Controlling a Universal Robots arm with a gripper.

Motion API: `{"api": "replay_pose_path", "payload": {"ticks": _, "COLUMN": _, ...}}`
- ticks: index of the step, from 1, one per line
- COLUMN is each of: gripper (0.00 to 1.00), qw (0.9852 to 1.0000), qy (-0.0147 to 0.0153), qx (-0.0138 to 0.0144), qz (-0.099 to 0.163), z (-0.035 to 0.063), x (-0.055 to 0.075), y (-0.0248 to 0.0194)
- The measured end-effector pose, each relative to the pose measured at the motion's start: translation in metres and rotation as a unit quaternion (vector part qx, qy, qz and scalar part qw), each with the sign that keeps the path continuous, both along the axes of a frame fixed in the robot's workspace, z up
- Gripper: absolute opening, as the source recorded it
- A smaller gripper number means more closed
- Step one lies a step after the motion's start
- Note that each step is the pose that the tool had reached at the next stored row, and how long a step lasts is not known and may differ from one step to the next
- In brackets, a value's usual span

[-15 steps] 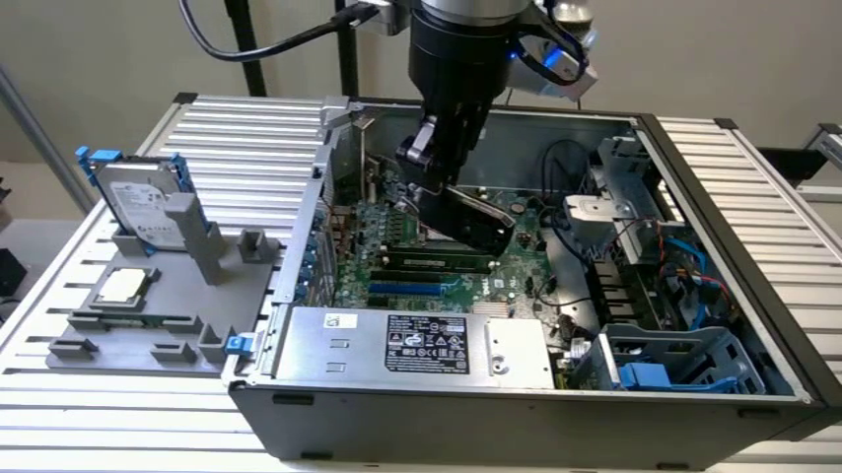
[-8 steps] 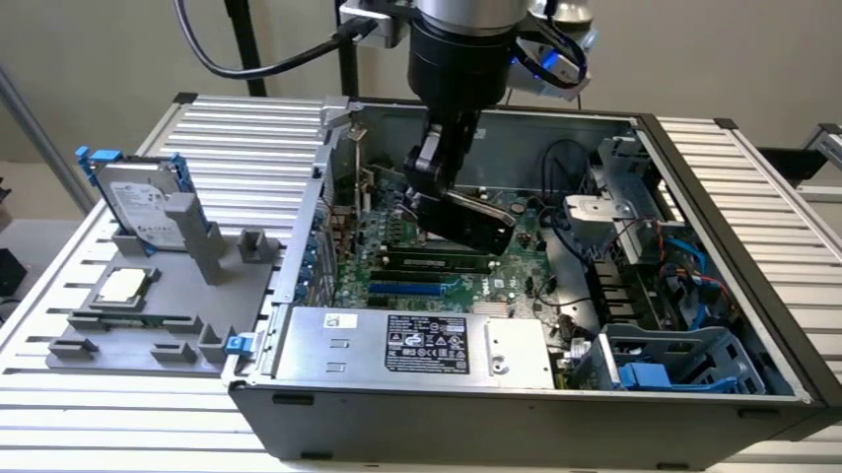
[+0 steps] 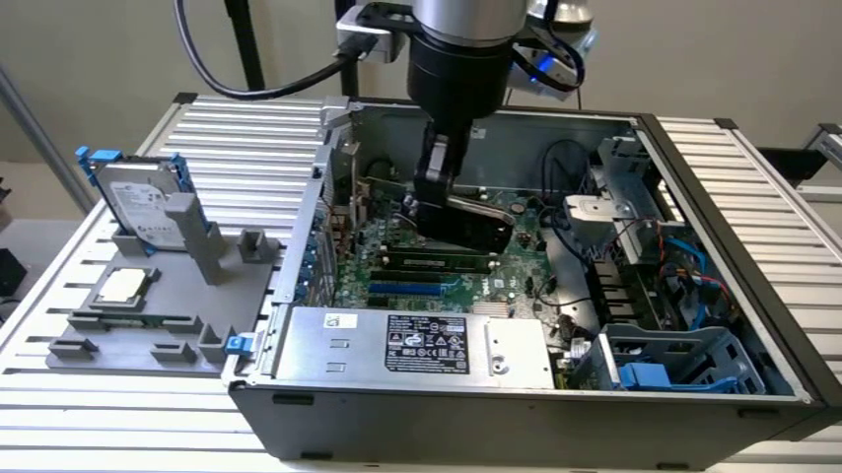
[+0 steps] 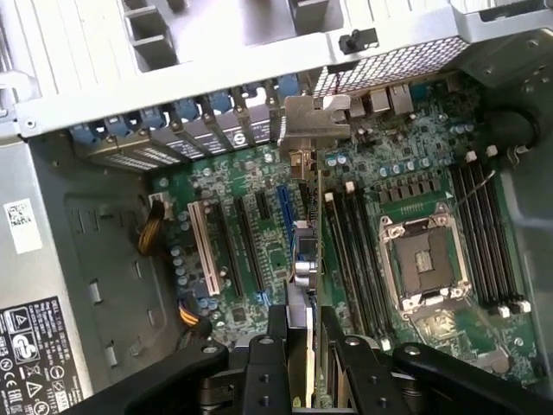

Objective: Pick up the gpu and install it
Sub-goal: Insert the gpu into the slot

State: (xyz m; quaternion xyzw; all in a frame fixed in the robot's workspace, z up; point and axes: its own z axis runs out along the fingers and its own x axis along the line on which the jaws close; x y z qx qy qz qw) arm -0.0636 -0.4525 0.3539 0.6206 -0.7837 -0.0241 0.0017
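Observation:
Inside the open computer case (image 3: 736, 197) the gpu (image 3: 474, 225) hangs over the motherboard (image 3: 394, 261), its black face showing and slightly tilted. My gripper (image 3: 441, 202) reaches down from above and is shut on it. In the wrist view the gpu (image 4: 304, 259) is seen edge-on between my two black fingers (image 4: 275, 350). Its silver end bracket (image 4: 315, 117) lies close to the case's rear slot openings. The card runs beside the blue expansion slot (image 4: 283, 212). Whether its edge sits in a slot is hidden.
A grey fixture (image 3: 145, 330) at the exterior view's left holds a silver hard drive with blue rails (image 3: 142, 202) and a square CPU chip (image 3: 121, 286). The power supply (image 3: 421, 343), a blue drive cage (image 3: 671, 367) and cables (image 3: 658, 251) crowd the case. The CPU socket (image 4: 423, 255) lies near the card.

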Motion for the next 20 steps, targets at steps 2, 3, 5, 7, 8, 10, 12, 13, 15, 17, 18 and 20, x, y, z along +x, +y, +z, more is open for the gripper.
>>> {"api": "replay_pose_path", "payload": {"ticks": 2, "gripper": 0.00, "qw": 0.9998, "qy": -0.0001, "qx": 0.0000, "qz": 0.018, "z": -0.0024, "x": 0.000, "y": 0.0000}}
{"api": "replay_pose_path", "payload": {"ticks": 3, "gripper": 0.00, "qw": 0.9996, "qy": -0.0001, "qx": 0.0000, "qz": 0.027, "z": -0.0039, "x": 0.000, "y": 0.0000}}
{"api": "replay_pose_path", "payload": {"ticks": 5, "gripper": 0.00, "qw": 0.9990, "qy": -0.0003, "qx": 0.0000, "qz": 0.046, "z": -0.0069, "x": 0.000, "y": 0.0000}}
{"api": "replay_pose_path", "payload": {"ticks": 7, "gripper": 0.00, "qw": 0.9980, "qy": -0.0005, "qx": 0.0000, "qz": 0.063, "z": -0.0103, "x": 0.000, "y": 0.0000}}
{"api": "replay_pose_path", "payload": {"ticks": 8, "gripper": 0.00, "qw": 0.9975, "qy": -0.0006, "qx": 0.0000, "qz": 0.071, "z": -0.0121, "x": 0.000, "y": 0.0000}}
{"api": "replay_pose_path", "payload": {"ticks": 10, "gripper": 0.00, "qw": 0.9967, "qy": -0.0010, "qx": 0.0000, "qz": 0.081, "z": -0.0158, "x": -0.001, "y": 0.0000}}
{"api": "replay_pose_path", "payload": {"ticks": 12, "gripper": 0.00, "qw": 0.9963, "qy": -0.0018, "qx": 0.0000, "qz": 0.086, "z": -0.0195, "x": -0.004, "y": 0.0000}}
{"api": "replay_pose_path", "payload": {"ticks": 13, "gripper": 0.00, "qw": 0.9962, "qy": -0.0025, "qx": 0.0000, "qz": 0.087, "z": -0.0213, "x": -0.006, "y": 0.0000}}
{"api": "replay_pose_path", "payload": {"ticks": 15, "gripper": 0.00, "qw": 0.9960, "qy": -0.0044, "qx": -0.0002, "qz": 0.089, "z": -0.0249, "x": -0.011, "y": 0.0000}}
{"api": "replay_pose_path", "payload": {"ticks": 17, "gripper": 0.00, "qw": 0.9959, "qy": -0.0065, "qx": -0.0004, "qz": 0.091, "z": -0.0285, "x": -0.015, "y": 0.0000}}
{"api": "replay_pose_path", "payload": {"ticks": 18, "gripper": 0.00, "qw": 0.9958, "qy": -0.0081, "qx": -0.0006, "qz": 0.091, "z": -0.0302, "x": -0.016, "y": 0.0000}}
{"api": "replay_pose_path", "payload": {"ticks": 20, "gripper": 0.00, "qw": 0.9957, "qy": -0.0114, "qx": -0.0009, "qz": 0.092, "z": -0.0338, "x": -0.017, "y": 0.0000}}
